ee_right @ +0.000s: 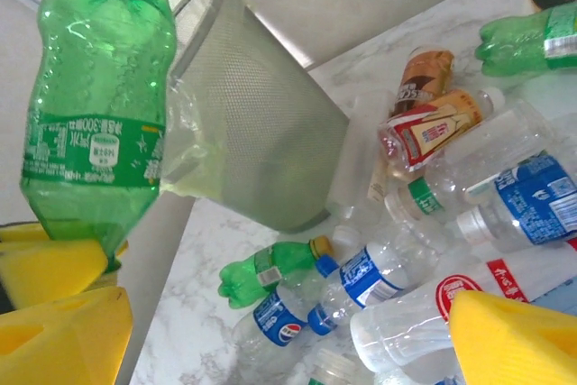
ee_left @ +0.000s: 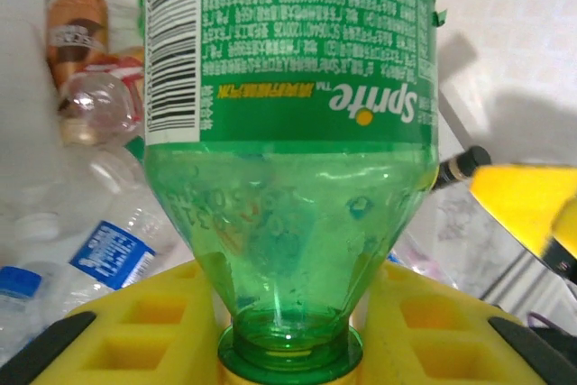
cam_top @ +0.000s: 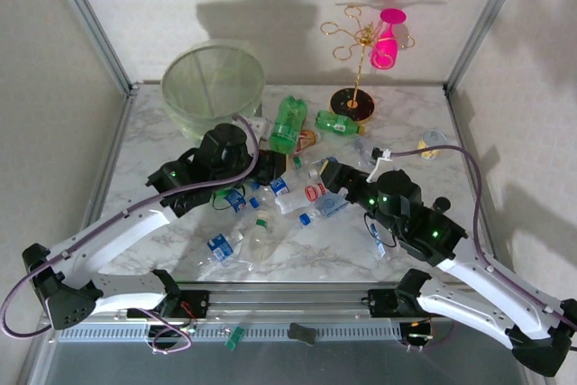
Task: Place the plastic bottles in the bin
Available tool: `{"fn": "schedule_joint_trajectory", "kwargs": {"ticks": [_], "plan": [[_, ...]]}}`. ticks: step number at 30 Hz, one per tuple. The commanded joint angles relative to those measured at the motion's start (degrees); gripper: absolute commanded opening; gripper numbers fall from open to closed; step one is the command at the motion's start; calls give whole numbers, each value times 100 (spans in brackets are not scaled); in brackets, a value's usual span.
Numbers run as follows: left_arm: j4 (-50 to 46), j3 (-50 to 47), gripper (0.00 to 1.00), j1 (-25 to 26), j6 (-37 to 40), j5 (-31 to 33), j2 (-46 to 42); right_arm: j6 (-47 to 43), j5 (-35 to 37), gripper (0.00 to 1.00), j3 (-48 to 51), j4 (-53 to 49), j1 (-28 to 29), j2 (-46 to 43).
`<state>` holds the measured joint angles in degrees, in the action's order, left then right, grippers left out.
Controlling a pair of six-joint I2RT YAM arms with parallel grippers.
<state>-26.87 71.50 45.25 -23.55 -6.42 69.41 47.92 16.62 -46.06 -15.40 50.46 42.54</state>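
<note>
1. The left tool (ee_left: 288,340) is closed tight on the neck of the green Sprite bottle (ee_left: 288,205), with its yellow pads (ee_left: 135,331) pressed against either side of the neck.
2. The green Sprite bottle stands base up and neck down in that grip. In the top view it is raised over the heap, just to the right of the bin (cam_top: 180,105).
3. The bin stands upright at the far left corner of the worktop (cam_top: 315,254). Its mouth is open and a thin liner is folded over its rim. The held bottle is beside it, not over the opening.
4. The right tool (ee_right: 288,340) is spread wide and has hold of nothing. It hangs above the heap of bottles in the middle of the worktop.
5. Under the right tool lie a clear bottle with a red label (ee_right: 487,286) and several clear bottles with blue labels (ee_right: 532,196), touching one another.
6. A small green bottle (cam_top: 338,122) lies on its side near the black foot of the gold stand (cam_top: 356,42).
7. A pink cup (cam_top: 388,38) hangs tilted on the gold stand.
8. One more blue-labelled bottle (cam_top: 221,245) lies apart, near the front edge.
</note>
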Motion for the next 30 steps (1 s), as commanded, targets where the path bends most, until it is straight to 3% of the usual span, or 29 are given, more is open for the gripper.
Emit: {"fn": "schedule_joint_trajectory", "kwargs": {"ticks": [1, 3, 9, 19, 26, 30], "plan": [[-418, 576, 0, -113, 6, 1134, 140, -111, 353, 91, 17, -211, -10, -270], [-581, 877, 0, -298, -159, 1618, 265, -114, 419, 91, 53, -236, -10, -350], [-565, 1380, 0, -1230, -647, 2198, 492, -64, 448, 91, 130, -300, -16, -418], [-679, 2275, 0, -2580, -1459, 1014, 1527, -19, 570, 91, 203, -374, -16, -458], [-904, 2797, 0, -2847, -2243, 163, 2202, 3, 702, 91, 194, -426, -17, -411], [-1148, 3129, 0, -2864, -2358, -12, 2634, -24, 790, 91, 178, -362, -19, -376]]}}
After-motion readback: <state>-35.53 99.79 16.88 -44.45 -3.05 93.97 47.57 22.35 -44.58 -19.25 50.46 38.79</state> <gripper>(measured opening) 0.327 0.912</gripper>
